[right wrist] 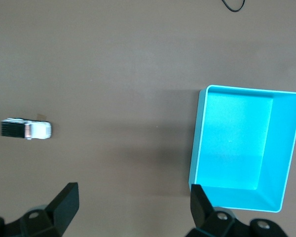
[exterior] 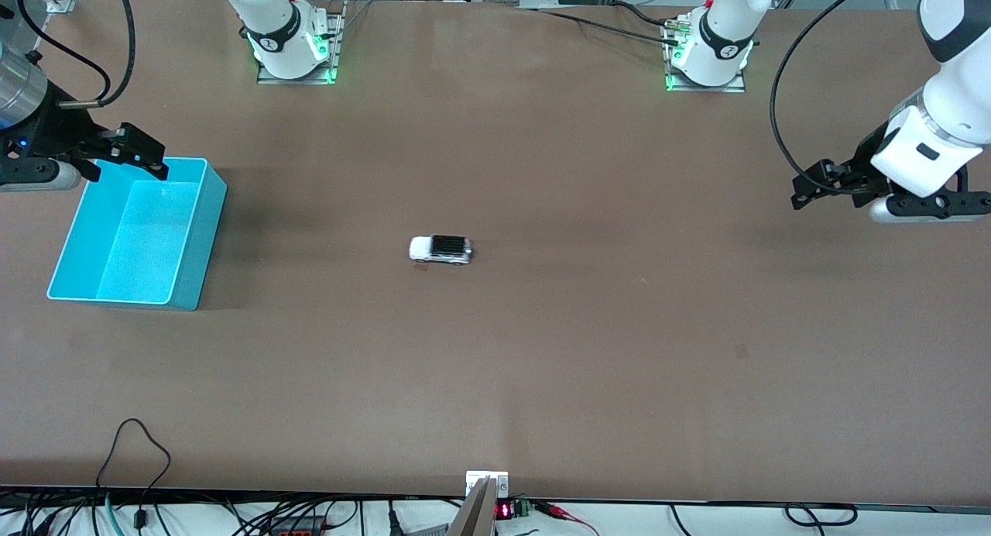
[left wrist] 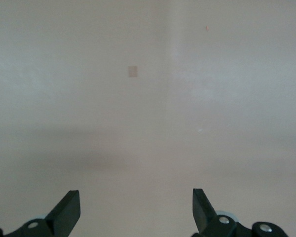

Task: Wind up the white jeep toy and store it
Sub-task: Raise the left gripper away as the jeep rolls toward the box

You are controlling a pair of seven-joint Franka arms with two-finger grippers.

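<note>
Table with 2 robot arms, seen from a high camera facing them. At the right arm's end, the right gripper [exterior: 128,150] hangs with fingers spread wide, holding nothing, over the rim of the empty cyan bin [exterior: 197,242]. Mid-table sits the white jeep toy [exterior: 440,249], untouched, well apart from the bin. At the other end, the left gripper [exterior: 813,184] moves, also wide and empty. Risk: the tiny car could roll or skid away if 1 finger nudges it before closing.
</note>
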